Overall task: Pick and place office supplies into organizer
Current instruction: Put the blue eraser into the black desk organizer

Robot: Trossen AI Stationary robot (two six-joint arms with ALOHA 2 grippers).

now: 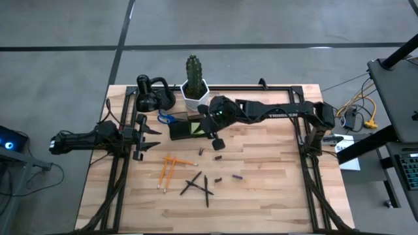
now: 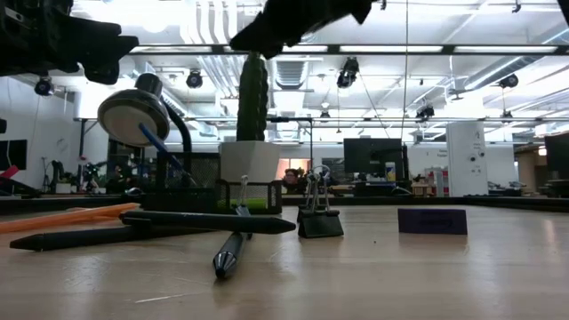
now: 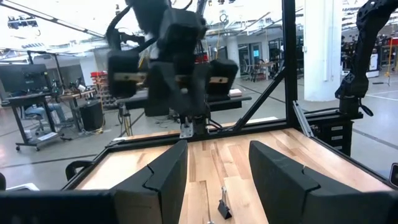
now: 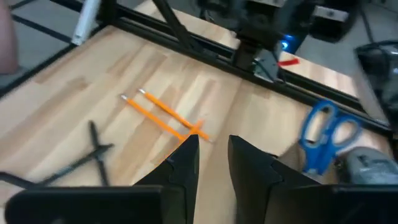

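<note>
The dark organizer (image 1: 185, 128) stands at the table's far middle, with a lime-green pad (image 1: 196, 127) in it. Blue-handled scissors (image 1: 166, 119) stand in its left part. Three orange pencils (image 4: 165, 115) and black pens (image 1: 198, 184) lie toward the near middle, with tiny dark and purple bits (image 1: 237, 176) to their right. My right gripper (image 1: 215, 138) hangs in the air beside the organizer's right end, slanting down toward the pencils. Its fingers (image 4: 186, 158) stand a narrow gap apart with nothing between them. My left gripper (image 3: 217, 168) waits open and level at the table's left edge.
A white pot with a cactus (image 1: 194, 88) and a black looped gadget (image 1: 153, 94) stand behind the organizer. Binder clips (image 2: 320, 215) and a purple bit (image 2: 432, 220) rest on the wood. A black frame rail (image 1: 261, 88) runs around the table.
</note>
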